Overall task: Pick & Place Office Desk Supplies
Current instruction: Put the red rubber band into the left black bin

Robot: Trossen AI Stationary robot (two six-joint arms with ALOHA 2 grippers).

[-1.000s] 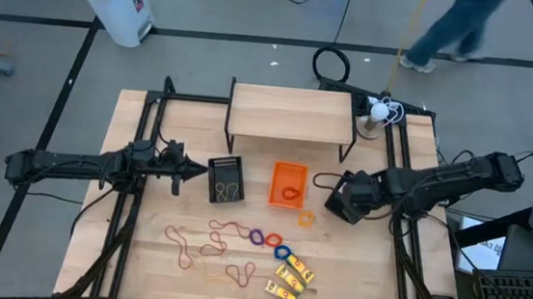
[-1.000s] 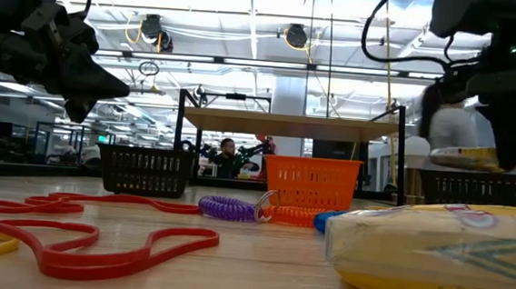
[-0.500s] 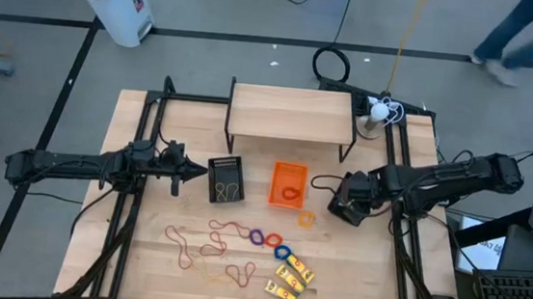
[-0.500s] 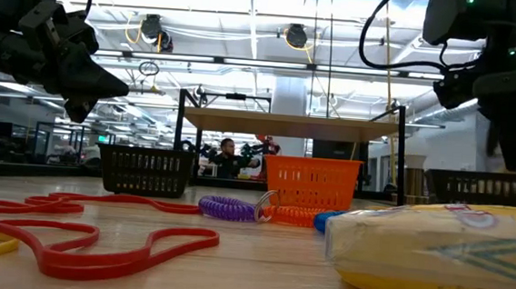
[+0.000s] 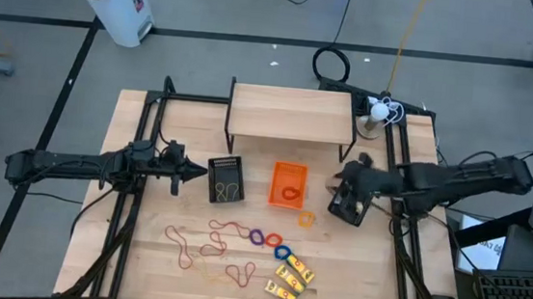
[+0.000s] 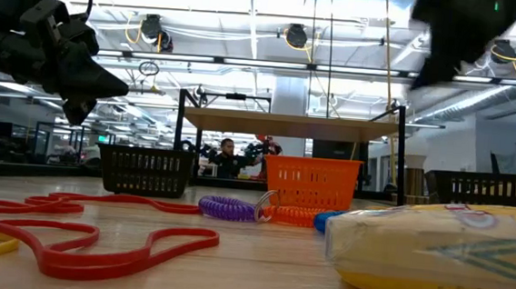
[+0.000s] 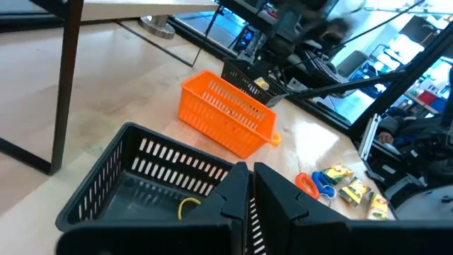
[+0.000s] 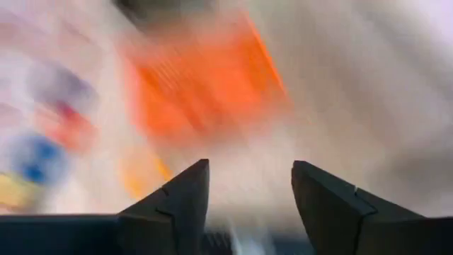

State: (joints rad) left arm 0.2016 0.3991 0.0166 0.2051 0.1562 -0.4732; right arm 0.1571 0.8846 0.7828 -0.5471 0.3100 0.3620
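Your right gripper (image 5: 338, 183) hangs with its fingers spread and nothing between them, just right of the orange basket (image 5: 288, 185) and beside a black basket (image 5: 350, 206). Your left gripper (image 5: 194, 170) is clenched and empty, at the left edge of the other black basket (image 5: 226, 179), which holds a yellow band. The rubber bands (image 5: 208, 244), coloured rings (image 5: 268, 239) and yellow packets (image 5: 289, 278) lie loose on the near part of the table (image 5: 352, 283).

red rubber bands (image 6: 96, 242), purple ring (image 6: 228, 206), orange basket (image 6: 312, 183)
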